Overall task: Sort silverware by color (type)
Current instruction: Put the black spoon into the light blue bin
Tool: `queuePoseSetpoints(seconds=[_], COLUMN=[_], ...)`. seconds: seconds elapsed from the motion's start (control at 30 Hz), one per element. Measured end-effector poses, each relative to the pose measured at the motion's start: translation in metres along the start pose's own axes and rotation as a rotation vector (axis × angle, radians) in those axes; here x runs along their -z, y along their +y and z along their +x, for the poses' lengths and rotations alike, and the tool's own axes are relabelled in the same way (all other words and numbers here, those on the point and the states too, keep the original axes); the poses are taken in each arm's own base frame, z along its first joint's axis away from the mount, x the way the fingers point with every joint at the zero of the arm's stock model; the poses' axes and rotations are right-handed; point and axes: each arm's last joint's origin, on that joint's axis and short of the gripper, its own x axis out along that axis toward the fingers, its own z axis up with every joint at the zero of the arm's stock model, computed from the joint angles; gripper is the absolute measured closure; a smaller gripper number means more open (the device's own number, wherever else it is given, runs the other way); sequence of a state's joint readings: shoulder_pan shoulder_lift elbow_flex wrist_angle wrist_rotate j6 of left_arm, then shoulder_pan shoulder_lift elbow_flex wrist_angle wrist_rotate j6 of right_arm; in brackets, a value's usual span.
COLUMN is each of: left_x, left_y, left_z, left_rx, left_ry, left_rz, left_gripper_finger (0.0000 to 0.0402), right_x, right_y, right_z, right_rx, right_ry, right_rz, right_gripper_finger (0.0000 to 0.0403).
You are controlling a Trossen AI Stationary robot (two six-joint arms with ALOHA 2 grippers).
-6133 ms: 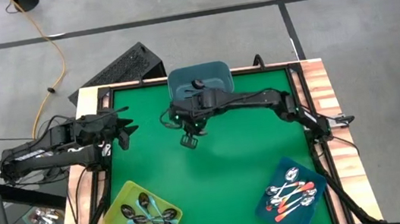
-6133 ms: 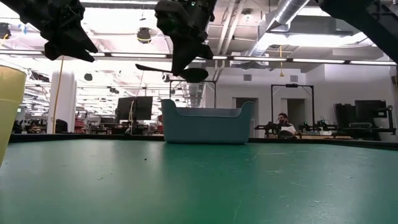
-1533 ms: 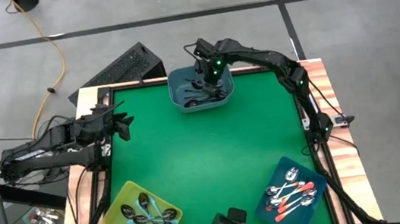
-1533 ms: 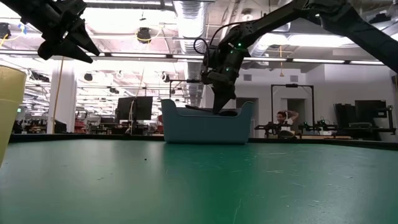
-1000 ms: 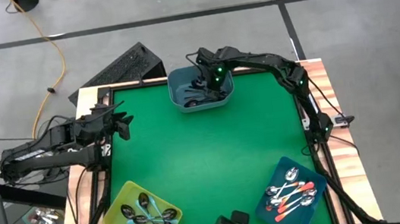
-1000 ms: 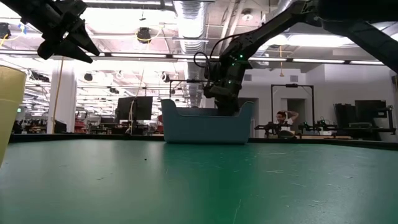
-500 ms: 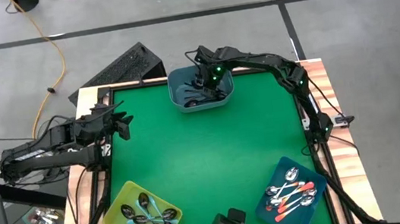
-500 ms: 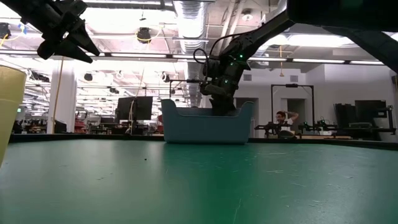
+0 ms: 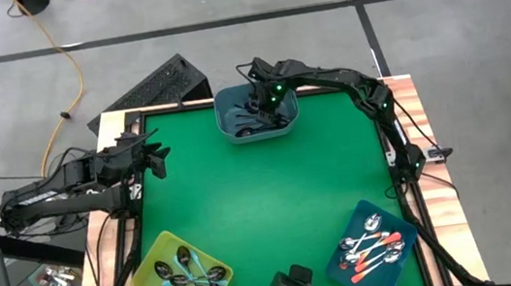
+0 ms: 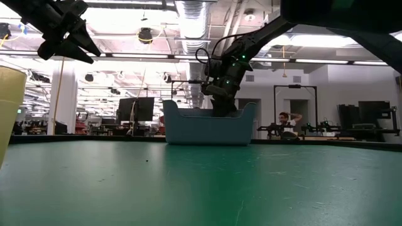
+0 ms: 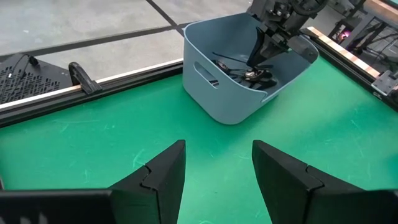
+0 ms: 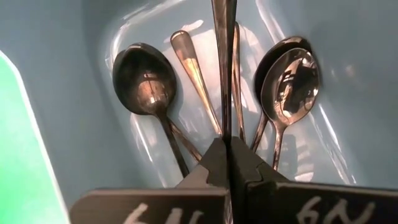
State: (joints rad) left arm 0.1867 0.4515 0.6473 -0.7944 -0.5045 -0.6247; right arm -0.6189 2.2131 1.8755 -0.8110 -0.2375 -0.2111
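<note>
Dark polished metal spoons (image 12: 146, 81) with oval bowls lie in the smooth grey-blue plastic bin (image 9: 257, 113) at the green worktop's (image 9: 263, 201) far edge. Inside it, the right pincer (image 12: 225, 155) is clamped on one slim dark handle (image 12: 224, 56). Left pincer (image 11: 217, 165) hangs partly open at the left edge

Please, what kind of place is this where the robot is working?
Probably a robotics lab or workshop inside a large open office hall. The green table has a wooden frame and stands on a bare concrete floor. The low view shows exposed ceiling ducts, rows of monitors and a seated person behind the table.
</note>
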Motion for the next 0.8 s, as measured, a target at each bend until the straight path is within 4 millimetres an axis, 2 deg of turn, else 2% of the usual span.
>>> queuePoseSetpoints(seconds=[0.73,0.8], left_x=[0.0000,0.0000], left_y=[0.0000,0.0000], left_z=[0.0000,0.0000], left_rx=[0.000,0.000], left_ry=[0.000,0.000], left_rz=[0.000,0.000], left_gripper_finger=[0.0232,0.0232], right_x=[-0.0033,-0.0011], right_y=[-0.0044,-0.0051], right_z=[-0.0006,0.0042], right_rx=[0.012,0.014], right_ry=[-0.043,-0.052], right_rz=[-0.003,-0.005], right_gripper_finger=[0.0397,0.0397])
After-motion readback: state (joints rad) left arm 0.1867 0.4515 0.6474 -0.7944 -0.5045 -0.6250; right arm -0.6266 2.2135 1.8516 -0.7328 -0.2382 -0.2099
